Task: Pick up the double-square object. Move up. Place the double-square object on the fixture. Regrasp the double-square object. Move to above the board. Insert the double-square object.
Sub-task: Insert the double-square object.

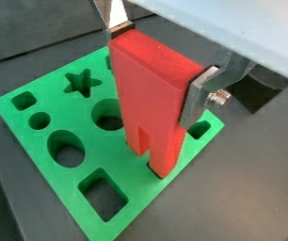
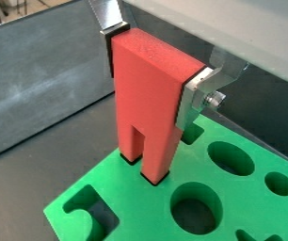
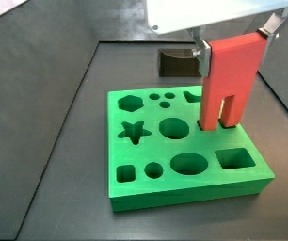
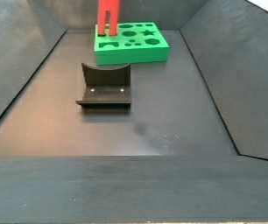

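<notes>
In a wrist view the pincer (image 1: 157, 58) squeezes the top of the double-square object (image 1: 151, 104), which hangs upright with its two prongs pointing down, right over the board (image 1: 58, 174). The red block looks hard and light, maybe a bit smooth, so holding its flat sides up high seems best. In a wrist view the prongs sit just above the green top near the round holes. In a side view the double-square object (image 3: 226, 80) is over the right edge of the board (image 3: 184, 184). In a side view the fixture (image 4: 105, 87) stands well apart on the floor, not in the way.
</notes>
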Motion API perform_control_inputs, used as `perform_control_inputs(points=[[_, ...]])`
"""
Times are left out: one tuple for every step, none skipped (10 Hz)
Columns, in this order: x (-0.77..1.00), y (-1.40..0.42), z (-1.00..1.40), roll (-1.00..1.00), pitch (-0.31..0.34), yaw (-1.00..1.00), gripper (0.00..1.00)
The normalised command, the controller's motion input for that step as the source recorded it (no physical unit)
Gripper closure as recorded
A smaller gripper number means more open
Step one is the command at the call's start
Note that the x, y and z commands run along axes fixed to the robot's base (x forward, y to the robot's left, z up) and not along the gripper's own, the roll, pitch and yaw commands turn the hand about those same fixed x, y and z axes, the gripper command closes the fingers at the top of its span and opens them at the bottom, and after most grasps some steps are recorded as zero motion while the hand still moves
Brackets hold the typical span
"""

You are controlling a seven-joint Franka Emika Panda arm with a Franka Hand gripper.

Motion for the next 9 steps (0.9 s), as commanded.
perform_control_inputs(points=[[0.08,-0.21,-0.5,0.36,0.0,0.47,1.0],[0.22,-0.25,-0.6,0.29,0.036,0.41,1.0],[0.53,-0.15,-0.72,0.17,0.167,0.13,1.0],[0.71,-0.02,-0.69,0.18,0.217,-0.08,1.0],[0.74,0.0,-0.69,0.17,0.219,-0.17,1.0],[0.71,0.0,-0.7,0.15,0.229,-0.2,1.0],[0.6,0.0,-0.81,0.0,0.201,-0.31,1.0],[0.51,0.0,-0.7,0.0,0.256,-0.37,1.0],[0.4,0.14,-0.6,0.0,0.304,-0.46,1.0]])
